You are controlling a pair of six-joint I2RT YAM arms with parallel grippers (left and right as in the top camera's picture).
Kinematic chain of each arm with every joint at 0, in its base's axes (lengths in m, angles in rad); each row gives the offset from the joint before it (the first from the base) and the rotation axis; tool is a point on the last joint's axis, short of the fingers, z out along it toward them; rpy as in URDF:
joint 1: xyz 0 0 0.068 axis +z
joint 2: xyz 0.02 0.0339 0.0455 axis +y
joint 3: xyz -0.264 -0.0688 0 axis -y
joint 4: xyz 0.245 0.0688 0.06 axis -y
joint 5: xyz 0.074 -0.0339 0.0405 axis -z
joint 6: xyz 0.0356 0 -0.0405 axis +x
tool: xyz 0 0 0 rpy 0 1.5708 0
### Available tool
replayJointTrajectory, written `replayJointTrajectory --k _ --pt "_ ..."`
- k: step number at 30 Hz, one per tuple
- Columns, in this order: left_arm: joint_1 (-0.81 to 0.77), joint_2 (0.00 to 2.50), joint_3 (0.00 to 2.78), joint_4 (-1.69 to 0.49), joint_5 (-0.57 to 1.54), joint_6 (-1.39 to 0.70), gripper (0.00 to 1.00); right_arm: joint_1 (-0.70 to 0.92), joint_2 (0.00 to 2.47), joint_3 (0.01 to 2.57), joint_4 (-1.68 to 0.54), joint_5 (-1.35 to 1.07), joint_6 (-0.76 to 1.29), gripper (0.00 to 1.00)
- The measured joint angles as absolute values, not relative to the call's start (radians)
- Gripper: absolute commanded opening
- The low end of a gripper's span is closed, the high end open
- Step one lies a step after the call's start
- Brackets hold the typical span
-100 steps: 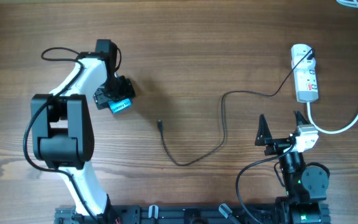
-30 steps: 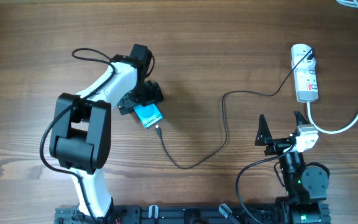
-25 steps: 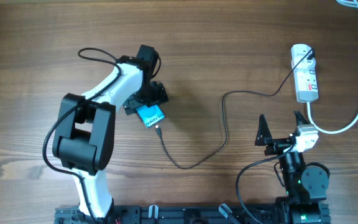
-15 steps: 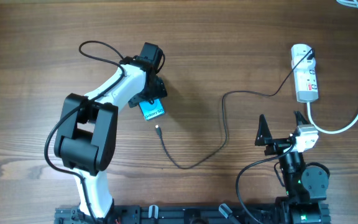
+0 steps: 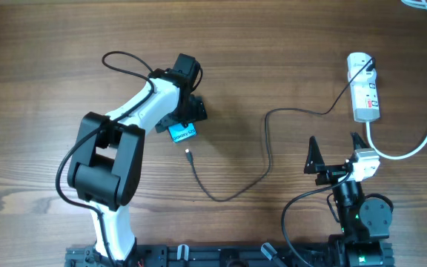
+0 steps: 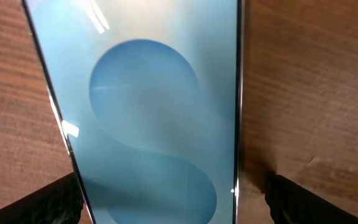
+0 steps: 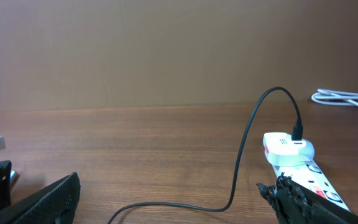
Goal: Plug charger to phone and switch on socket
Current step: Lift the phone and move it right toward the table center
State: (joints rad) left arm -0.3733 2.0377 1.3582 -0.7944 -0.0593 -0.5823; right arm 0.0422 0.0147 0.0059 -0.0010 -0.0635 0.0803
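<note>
The phone (image 5: 184, 133), with its cyan screen up, lies flat on the table left of centre and is partly under my left gripper (image 5: 189, 117). In the left wrist view the phone (image 6: 148, 106) fills the frame, and my left gripper (image 6: 173, 202) is open with a finger on each side; bare wood shows between the right finger and the phone. The charger cable (image 5: 267, 141) runs from its metallic tip (image 5: 188, 153), just below the phone, to its plug (image 5: 371, 67) in the white socket (image 5: 364, 96). My right gripper (image 5: 336, 154) is open and empty, below the socket.
A thick white cord (image 5: 421, 141) loops from the socket toward the right edge. The right wrist view shows its open gripper (image 7: 169, 199), the socket (image 7: 294, 152), the black cable (image 7: 247, 143) and the white cord (image 7: 347, 98) far right.
My left arm carried the phone from further left to just above the cable's tip, then opened to release it. The right arm has not moved.
</note>
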Motion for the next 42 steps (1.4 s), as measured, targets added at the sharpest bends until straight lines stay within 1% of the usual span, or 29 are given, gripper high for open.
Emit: replayJointTrajectory --k 8,12,13,18,20,22,24,27,31,38,42 --pt "-0.374 2.038 1.358 -0.771 -0.105 -0.583 0.99 0.042 0.015 0.006 -0.001 -0.064 0.08 1.0" --pt "-0.372 2.038 1.358 -0.77 -0.108 -0.582 0.92 0.042 0.015 0.006 -0.001 -0.064 0.08 1.0" --pt "-0.37 2.038 1.358 -0.77 -0.108 -0.582 0.91 0.042 0.015 0.006 -0.001 -0.064 0.08 1.0" --pt "-0.339 2.038 1.358 -0.77 -0.099 -0.573 0.94 0.042 0.015 0.006 -0.001 -0.064 0.08 1.0" --pt "-0.334 2.038 1.357 -0.77 -0.091 -0.57 0.93 0.042 0.015 0.006 -0.001 -0.064 0.08 1.0" --pt "-0.332 2.038 1.357 -0.77 -0.085 -0.558 0.87 0.042 0.015 0.006 -0.001 -0.064 0.08 1.0" --pt "-0.332 2.038 1.357 -0.77 -0.081 -0.536 0.84 0.042 0.015 0.006 -0.001 -0.064 0.08 1.0" --pt "-0.332 2.038 1.357 -0.77 -0.079 -0.509 0.84 0.042 0.015 0.006 -0.001 -0.064 0.08 1.0" --pt "-0.332 2.038 1.357 -0.773 -0.058 -0.493 0.87 0.042 0.015 0.006 -0.001 -0.064 0.08 1.0" --pt "-0.332 2.038 1.357 -0.776 -0.047 -0.479 0.76 0.042 0.015 0.006 -0.001 -0.064 0.08 1.0" --pt "-0.331 2.037 1.357 -0.776 -0.043 -0.456 0.76 0.042 0.015 0.006 -0.001 -0.064 0.08 1.0"
